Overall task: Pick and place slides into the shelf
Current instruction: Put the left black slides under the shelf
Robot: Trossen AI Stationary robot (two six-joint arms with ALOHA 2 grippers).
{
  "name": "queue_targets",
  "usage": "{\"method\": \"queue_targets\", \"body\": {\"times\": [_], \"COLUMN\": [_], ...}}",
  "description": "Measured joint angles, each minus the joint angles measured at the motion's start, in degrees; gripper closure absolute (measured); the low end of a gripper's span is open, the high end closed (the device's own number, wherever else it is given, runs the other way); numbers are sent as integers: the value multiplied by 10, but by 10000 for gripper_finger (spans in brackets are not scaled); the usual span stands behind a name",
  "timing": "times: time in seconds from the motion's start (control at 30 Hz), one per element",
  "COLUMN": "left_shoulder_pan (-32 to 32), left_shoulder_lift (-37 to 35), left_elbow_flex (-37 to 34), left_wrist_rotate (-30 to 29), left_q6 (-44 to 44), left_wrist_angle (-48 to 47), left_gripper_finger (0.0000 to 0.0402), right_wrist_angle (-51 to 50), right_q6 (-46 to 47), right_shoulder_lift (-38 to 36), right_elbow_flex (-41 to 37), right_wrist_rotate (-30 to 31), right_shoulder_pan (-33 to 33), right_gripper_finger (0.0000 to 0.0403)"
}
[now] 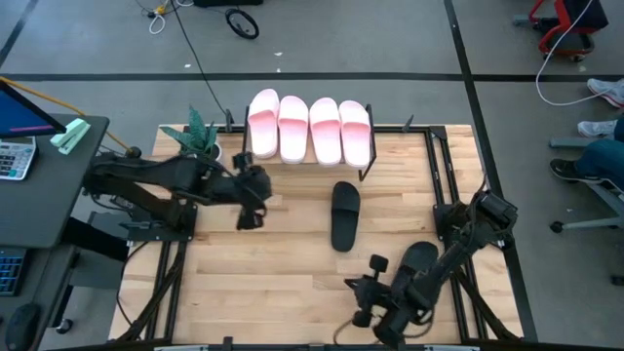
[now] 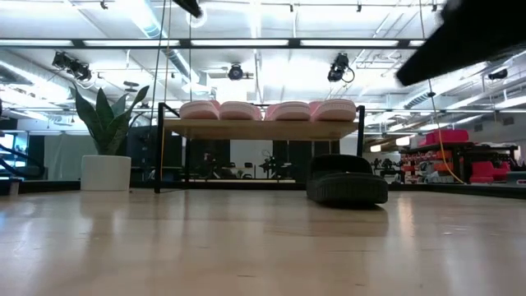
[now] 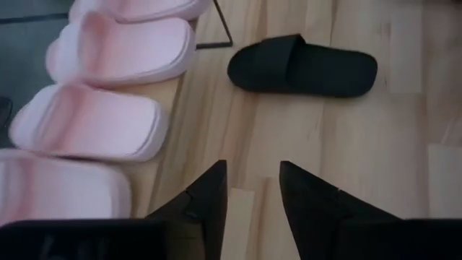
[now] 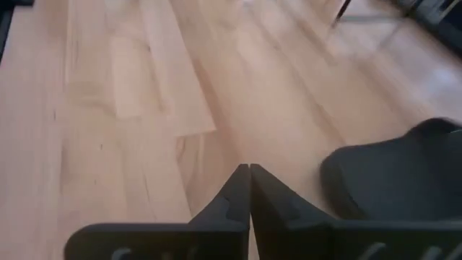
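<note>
Right hand (image 4: pixel 250 189), fingers pressed together, hovers beside a black slide (image 4: pixel 404 173).

Four pale pink slides (image 1: pixel 310 128) are showing white edges on the light wood shelf (image 2: pixel 261 128) with black wire legs; two black slides (image 1: pixel 344 215) are lying on the blond wooden table (image 1: pixel 292 273); a green plant (image 2: pixel 107 119) is sitting in a white pot (image 2: pixel 105 173)
</note>
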Motion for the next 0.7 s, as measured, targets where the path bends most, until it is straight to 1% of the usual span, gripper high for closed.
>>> {"method": "queue_targets", "body": {"times": [0.07, 0.13, 0.2, 0.3, 0.4, 0.57, 0.63, 0.7], "left_shoulder_pan": [0, 5, 14, 31, 47, 62, 63, 63], "left_shoulder_lift": [-23, -49, -71, -100, -119, -133, -133, -132], "left_elbow_flex": [0, 0, 0, 0, 0, 0, 0, 0], "left_wrist_rotate": [0, -8, -25, -40, -39, -39, -39, -39], "left_q6": [1, 12, 15, 12, 4, -2, -4, -4], "left_wrist_angle": [-23, -34, -37, -30, -24, -26, -26, -26], "left_gripper_finger": [264, 262, 261, 260, 264, 272, 273, 272], "right_wrist_angle": [2, 3, 3, 1, 1, 0, 1, 3], "right_q6": [19, 47, 78, 80, 50, -39, -62, -101], "right_shoulder_lift": [0, 0, 0, 0, 0, 0, 0, -2], "right_elbow_flex": [-13, -28, -46, -66, -79, -86, -83, -78], "right_wrist_rotate": [41, 66, 70, 67, 27, -111, -131, -132], "right_shoulder_pan": [19, 31, 31, 16, -14, -76, -96, -109], "right_gripper_finger": [391, 389, 388, 387, 387, 386, 386, 385]}}
